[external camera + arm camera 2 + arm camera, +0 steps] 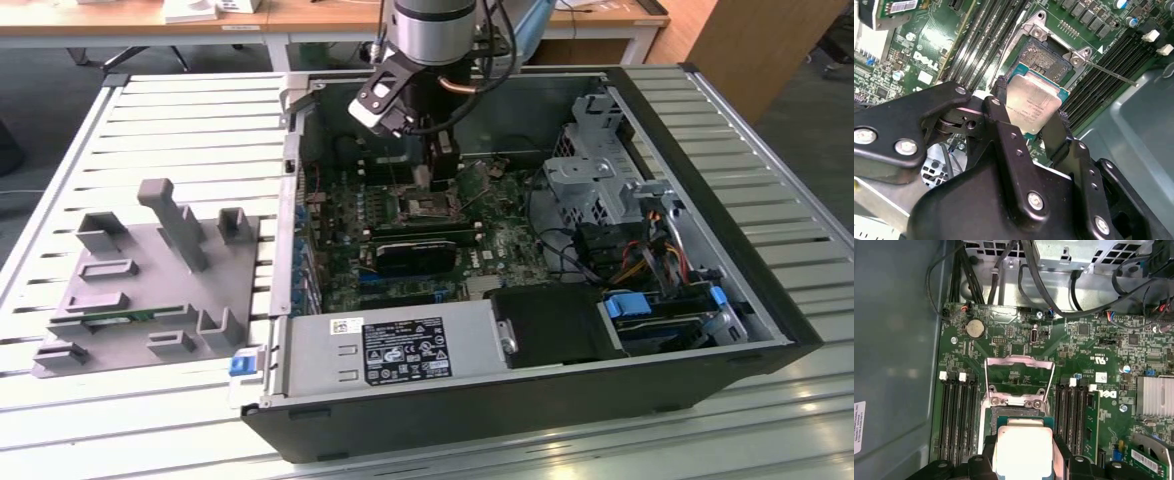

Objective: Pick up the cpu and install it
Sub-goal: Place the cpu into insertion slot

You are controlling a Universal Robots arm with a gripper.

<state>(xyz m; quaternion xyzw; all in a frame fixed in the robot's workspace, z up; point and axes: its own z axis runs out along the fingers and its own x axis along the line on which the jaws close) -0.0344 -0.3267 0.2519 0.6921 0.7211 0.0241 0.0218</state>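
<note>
1. Where the gripper point(1029, 109) hangs over the motherboard point(929, 45), its two black fingers point(1004, 127) are closed part-way, pressing on opposite edges of the cpu point(1033, 100).
2. In the second wrist view the cpu is tilted, silver top towards the camera. Its near edge shows in the gap between the fingers.
3. In the first wrist view the cpu point(1021, 450) sits between the fingers point(988, 452). Its near part is cut off by the frame edge.
4. Just beyond it lies the socket point(1016, 412), whose near part is covered by the cpu. The load plate point(1019, 375) stands raised and open.
5. In the second wrist view the socket point(1046, 57) lies directly behind the cpu, and a thin lever point(1109, 72) sticks out beside it. Whether the cpu's far corner touches the socket or floats just above it cannot be told.
6. In the exterior view the arm point(434, 40) reaches down into the open case point(747, 330). The gripper point(438, 170) is just above the socket point(430, 208), and what sits between its fingertips is too small to make out there.
7. At the exterior view's left a grey fixture point(147, 280) rests on the slatted table point(187, 110), well apart from the gripper.
</note>
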